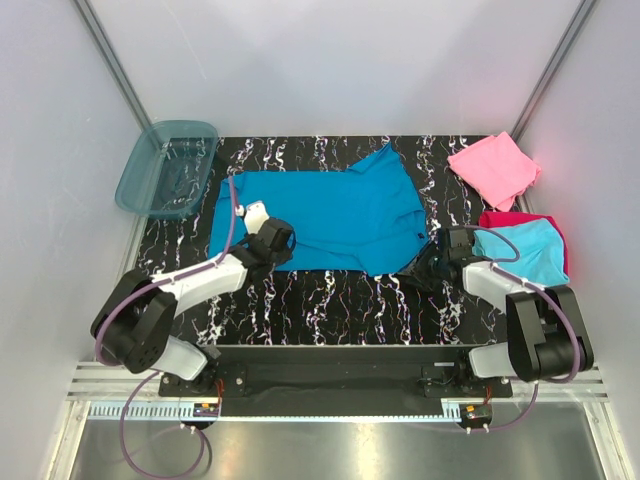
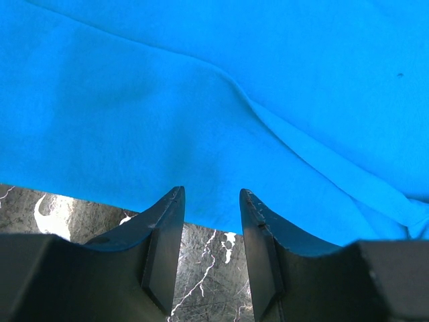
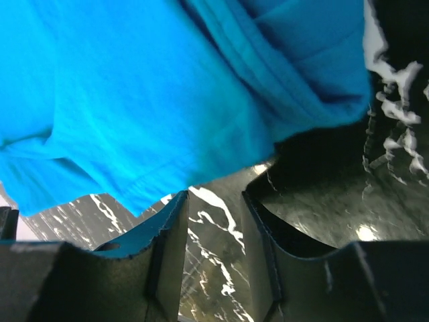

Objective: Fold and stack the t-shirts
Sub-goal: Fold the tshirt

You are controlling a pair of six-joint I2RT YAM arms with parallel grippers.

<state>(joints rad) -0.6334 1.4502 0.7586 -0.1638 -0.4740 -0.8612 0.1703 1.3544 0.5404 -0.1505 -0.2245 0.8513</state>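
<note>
- A black marble-patterned table (image 1: 330,310) stands between pale walls.
- The teal-blue t-shirt (image 1: 330,215) lies spread across the table's middle, rumpled towards 2 o'clock.
- The left gripper (image 2: 211,194) sits at the shirt's 8 o'clock edge. Its jaws are spread with nothing between them, and the hem is just past the tips.
- The right gripper (image 3: 214,194) is at the shirt's 4 o'clock corner, jaws spread over bare marble.
- At the table's 3 o'clock, a folded cyan t-shirt (image 1: 525,250) lies on a magenta-red one (image 1: 500,218).
- A pink t-shirt (image 1: 493,167) lies at 2 o'clock.
- A translucent blue tub (image 1: 165,168) overhangs the corner at 10 o'clock.
</note>
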